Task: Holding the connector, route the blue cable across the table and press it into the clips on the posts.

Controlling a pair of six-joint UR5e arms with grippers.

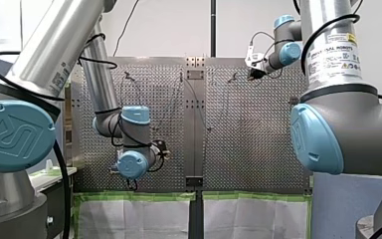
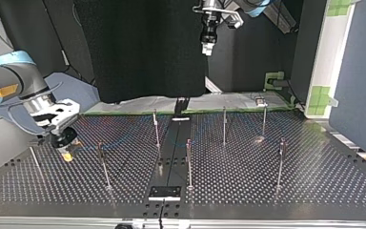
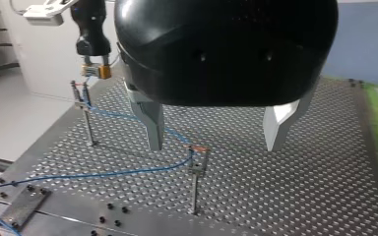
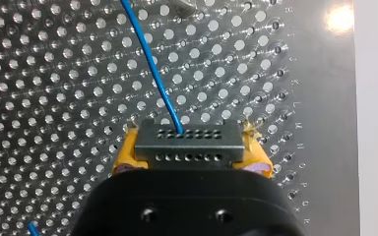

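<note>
My black left gripper [image 3: 215, 142] hangs released over the perforated steel table [image 3: 300, 206], and the thin blue cable [image 3: 128, 171] is caught in the clip of the slim metal post [image 3: 195, 182] just ahead. Farther, at ten o'clock, the cable passes a second post [image 3: 87, 118] to the grey perforated connector [image 4: 187, 147], clenched in my yellow-padded right gripper [image 4: 189, 155].

Shiny perforated metal table [image 4: 54, 98], glossy blue cable [image 4: 148, 59]

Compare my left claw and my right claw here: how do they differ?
The left claw is open and holds nothing; the right claw is shut on the connector of the blue cable. The left claw's fingers are bare metal; the right claw's pads are yellow. In the top view the left claw hangs high above the table, the right claw low, near it. Both point down at the table.
</note>
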